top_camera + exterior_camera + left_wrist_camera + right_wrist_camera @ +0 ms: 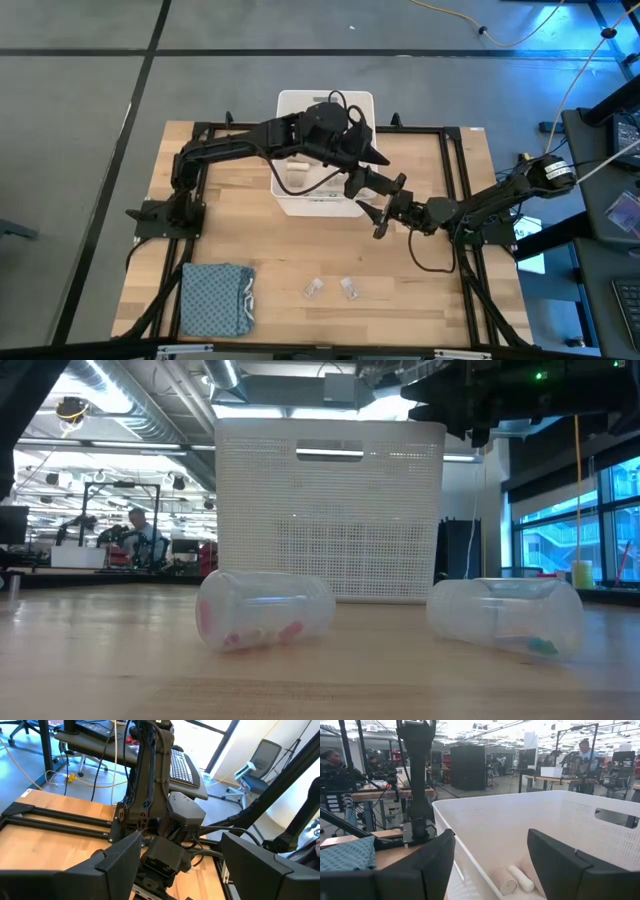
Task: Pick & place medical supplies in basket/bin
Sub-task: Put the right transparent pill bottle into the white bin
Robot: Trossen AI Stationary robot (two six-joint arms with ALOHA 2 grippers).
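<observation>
Your left tool (383, 168) hangs over the right edge of the bin (325, 97), pointing toward the right arm. Its wrist view shows the fingers (117, 862) spread wide with nothing between them, and the right arm's dark links, the bare counter (55, 822) and the room beyond.

Your right tool (372, 218) sits just off the bin's near right corner. Its fingers (432, 862) are also wide apart and empty.

Only the right wrist view lets you look clearly into the bin (520, 820). A beige roll (504, 880) and a white tube (521, 877) lie side by side, touching, on its floor. From above, the left arm covers most of the bin, and you see little more than a beige shape (295, 175) in its left half.

The low view shows you that the bin's wall (330, 510) is finely perforated, with a slot handle near the rim. Two clear vials lie on their sides in front of it. The left vial (265, 610) holds pinkish bits and the right vial (505, 618) holds something teal.

From above, those two vials (313, 289) (349, 288) lie near each other at the counter's front, well apart from the bin and both tools. The folded cloth (215, 298) rests at the front left.
</observation>
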